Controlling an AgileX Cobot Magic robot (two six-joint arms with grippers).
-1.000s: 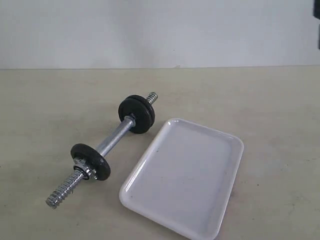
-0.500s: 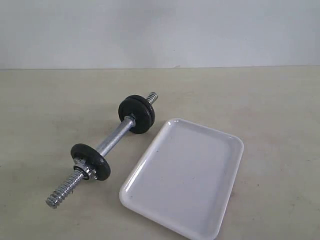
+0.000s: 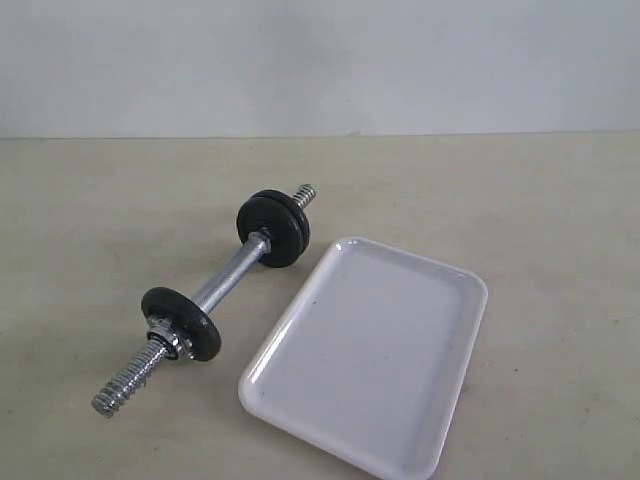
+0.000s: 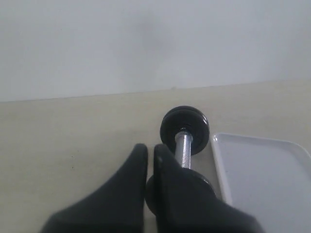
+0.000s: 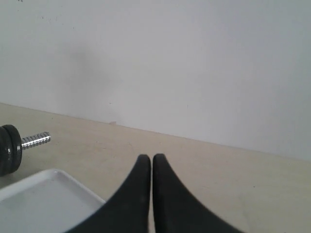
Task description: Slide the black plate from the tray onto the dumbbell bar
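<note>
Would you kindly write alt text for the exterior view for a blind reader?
A chrome dumbbell bar lies diagonally on a beige table, two black plates at its far end and another black plate near its near end. An empty white tray sits beside it.

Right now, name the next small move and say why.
Probably none, just stop: the tray holds no plate, black plates sit at both ends of the dumbbell bar, and the left fingers and right fingers are shut, holding nothing.
</note>
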